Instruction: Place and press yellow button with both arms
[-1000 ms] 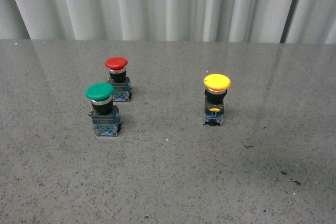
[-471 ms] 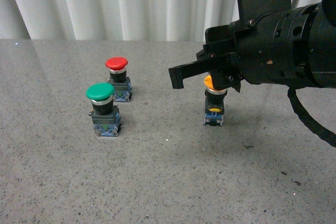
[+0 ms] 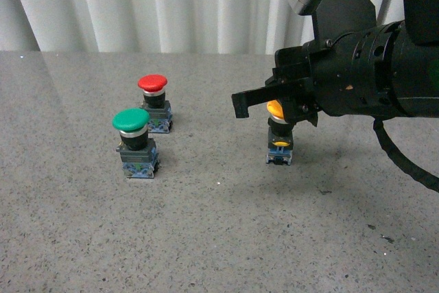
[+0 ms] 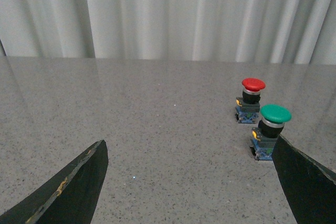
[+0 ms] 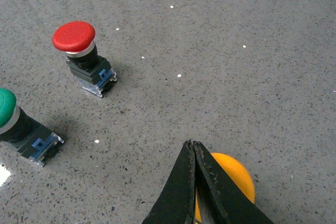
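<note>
Clearly the right pincer (image 5: 193, 148), clenched empty, hangs just above the cap of the upright yellow button (image 3: 279, 141) on the surface (image 3: 206, 238); the left pincer (image 4: 189, 144) gapes released, farther off.

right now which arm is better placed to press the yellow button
Right. The right gripper, shut, hangs right at the yellow button. The left gripper, open, is outside the front view, facing the red button and green button.

The yellow button (image 3: 279, 143) is stood upright right of the surface's middle, its cap overlapped by the black right arm (image 3: 357, 77).
</note>
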Action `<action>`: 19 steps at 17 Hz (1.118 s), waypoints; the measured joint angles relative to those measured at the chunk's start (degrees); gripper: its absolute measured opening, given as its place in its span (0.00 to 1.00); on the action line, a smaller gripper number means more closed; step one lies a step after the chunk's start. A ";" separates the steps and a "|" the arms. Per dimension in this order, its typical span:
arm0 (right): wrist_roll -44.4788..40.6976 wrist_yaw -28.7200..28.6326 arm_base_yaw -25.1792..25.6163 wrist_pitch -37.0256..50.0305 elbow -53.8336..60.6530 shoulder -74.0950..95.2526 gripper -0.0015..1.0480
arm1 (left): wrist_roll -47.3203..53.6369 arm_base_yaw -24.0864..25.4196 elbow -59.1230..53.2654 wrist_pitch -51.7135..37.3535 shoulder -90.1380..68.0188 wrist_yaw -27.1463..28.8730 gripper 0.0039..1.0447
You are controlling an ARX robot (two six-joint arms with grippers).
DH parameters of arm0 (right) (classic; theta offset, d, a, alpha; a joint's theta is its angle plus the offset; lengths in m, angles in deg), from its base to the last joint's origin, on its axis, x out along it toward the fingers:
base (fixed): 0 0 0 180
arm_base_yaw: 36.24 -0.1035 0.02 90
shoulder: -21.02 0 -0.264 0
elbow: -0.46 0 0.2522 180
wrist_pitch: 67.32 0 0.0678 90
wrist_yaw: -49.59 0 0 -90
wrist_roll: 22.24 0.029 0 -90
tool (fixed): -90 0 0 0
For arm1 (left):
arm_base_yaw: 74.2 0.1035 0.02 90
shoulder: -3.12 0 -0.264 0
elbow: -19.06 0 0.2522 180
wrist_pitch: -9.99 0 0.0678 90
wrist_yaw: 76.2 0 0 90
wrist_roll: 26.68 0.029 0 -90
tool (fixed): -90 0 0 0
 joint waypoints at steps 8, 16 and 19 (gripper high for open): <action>0.20 -1.55 1.22 0.90 2.58 -0.42 0.02 | 0.00 0.00 0.00 0.02 0.00 0.00 0.94; -0.17 -1.46 1.25 0.57 2.16 0.79 0.02 | 0.00 0.00 0.00 0.00 0.00 0.00 0.94; -0.87 -1.01 1.62 -0.22 2.01 1.18 0.02 | 0.00 0.00 0.00 0.00 0.00 0.00 0.94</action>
